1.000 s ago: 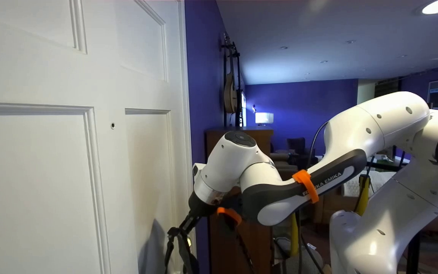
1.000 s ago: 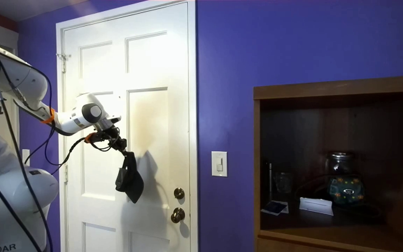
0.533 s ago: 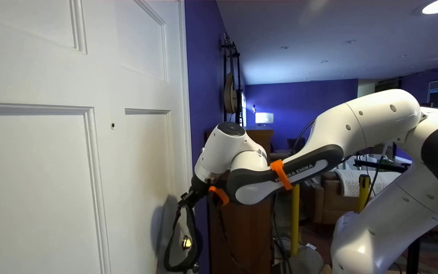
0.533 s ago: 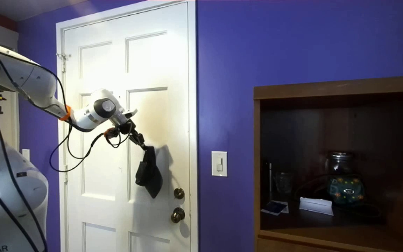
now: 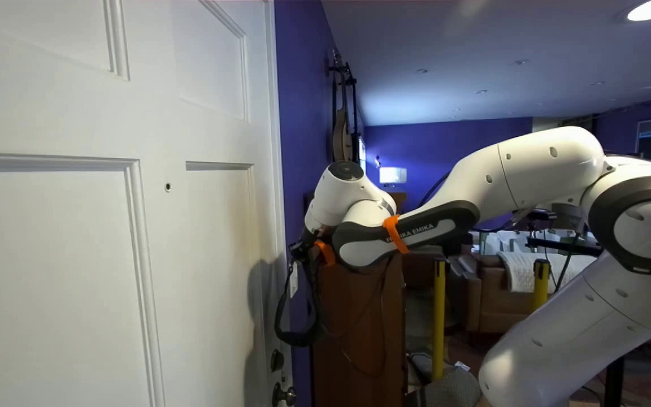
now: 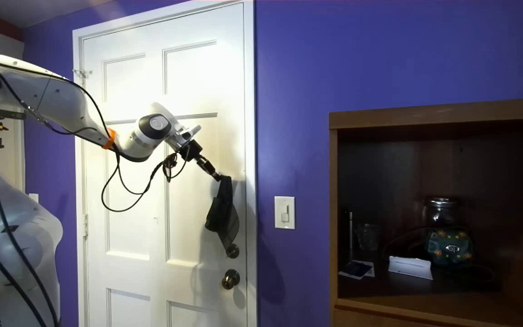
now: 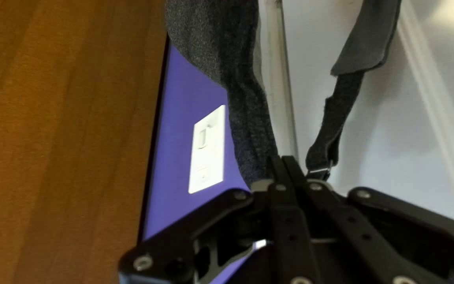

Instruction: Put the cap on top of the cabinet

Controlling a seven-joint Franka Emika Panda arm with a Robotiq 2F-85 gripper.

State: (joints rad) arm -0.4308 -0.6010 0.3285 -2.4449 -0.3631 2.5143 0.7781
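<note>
The dark grey cap (image 6: 224,213) hangs from my gripper (image 6: 218,178) in front of the white door. My gripper is shut on the cap's band; in the wrist view the jaws (image 7: 288,157) stand nearly together, with cap fabric (image 7: 246,118) hanging on both sides of them. The cap (image 5: 298,339) shows as a hanging loop in an exterior view, below the gripper (image 5: 298,251). The brown cabinet (image 6: 438,114) is apart from the cap, to its right. Its side (image 5: 359,316) stands behind the arm, which hides most of its top. The gripper appears lower than the cabinet's top.
The white door (image 6: 130,236) with brass knobs (image 6: 231,279) is close beside the cap. A light switch (image 6: 284,212) is on the purple wall between door and cabinet. The cabinet's shelf holds a jar (image 6: 442,211) and a small purse (image 6: 450,246). Guitars (image 5: 342,135) hang on the wall.
My gripper has moved up and towards the cabinet with the cap hanging from it. The arm has stretched out further. The gripper has stayed shut on the cap.
</note>
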